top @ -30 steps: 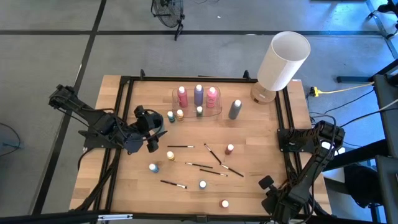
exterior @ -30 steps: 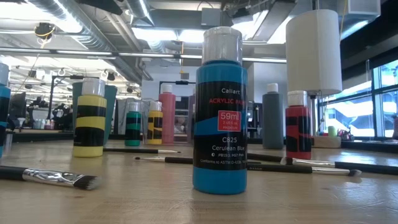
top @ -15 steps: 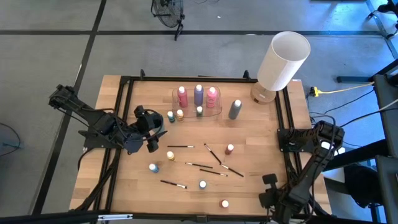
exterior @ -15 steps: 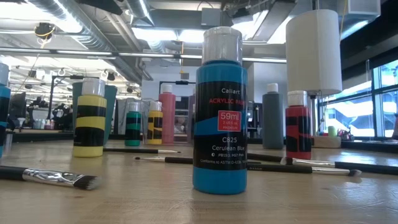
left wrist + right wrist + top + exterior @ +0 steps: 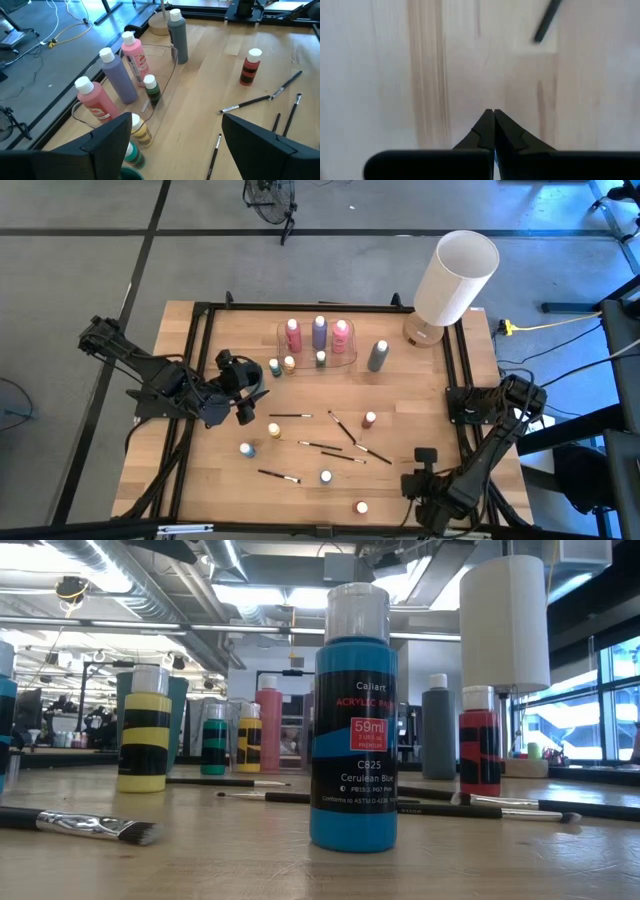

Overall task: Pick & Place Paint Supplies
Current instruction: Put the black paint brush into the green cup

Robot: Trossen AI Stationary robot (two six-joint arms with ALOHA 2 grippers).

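Observation:
Three tall bottles, pink (image 5: 292,333), purple (image 5: 319,330) and pink (image 5: 340,333), stand upright in a clear tray (image 5: 350,360) at the table's far middle. A grey bottle (image 5: 378,355) stands to their right. Small white-capped bottles (image 5: 369,420) and thin dark paintbrushes (image 5: 343,456) lie scattered over the middle and near part of the table. My left gripper (image 5: 245,392) hangs open at the left, short of the tray, its fingers (image 5: 107,140) apart with nothing between them. My right gripper (image 5: 418,470) is shut at the near right, pointing down at bare wood (image 5: 470,60).
A big white cylindrical lamp (image 5: 455,275) stands at the far right corner. Black rails (image 5: 200,320) frame the table. The low view has a blue bottle (image 5: 353,720) close in front, with yellow (image 5: 144,730) and red (image 5: 479,740) bottles behind. Bare wood lies near my right gripper.
My right gripper has moved from the near right corner toward the table's left and a little up, rolling about its own axis as it went. My left arm and all the bottles and brushes have stayed where they were.

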